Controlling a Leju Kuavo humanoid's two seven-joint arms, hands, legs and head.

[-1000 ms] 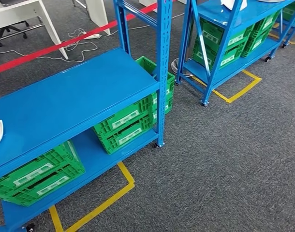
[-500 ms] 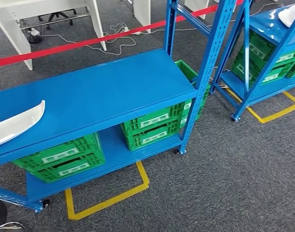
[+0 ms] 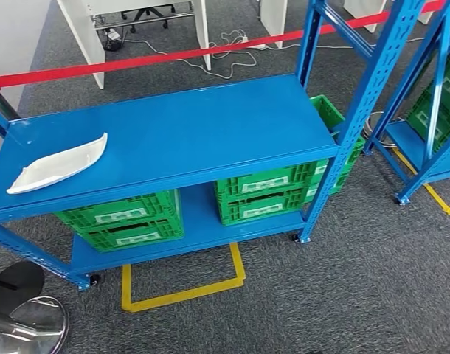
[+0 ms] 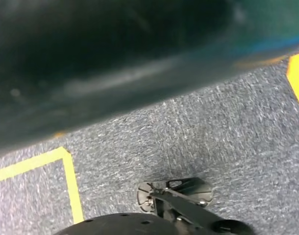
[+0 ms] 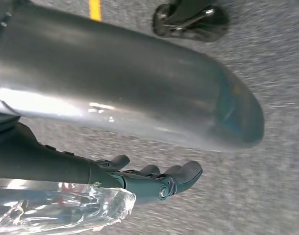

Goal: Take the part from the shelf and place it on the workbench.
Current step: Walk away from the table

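Broad, smooth silver-grey thumb cover with glossy highlights and a rounded tip on the right hand (image 5: 148,147). Beneath that cover, slim dark grey fingers (image 5: 185,174) with rounded ends and a small round screw at a knuckle. Beside the fingers, crinkled clear plastic wrap (image 5: 66,210).

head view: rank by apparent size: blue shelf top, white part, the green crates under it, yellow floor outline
1. Blue shelf top, clearly largest.
2. The green crates.
3. Yellow floor outline.
4. White part, smallest.
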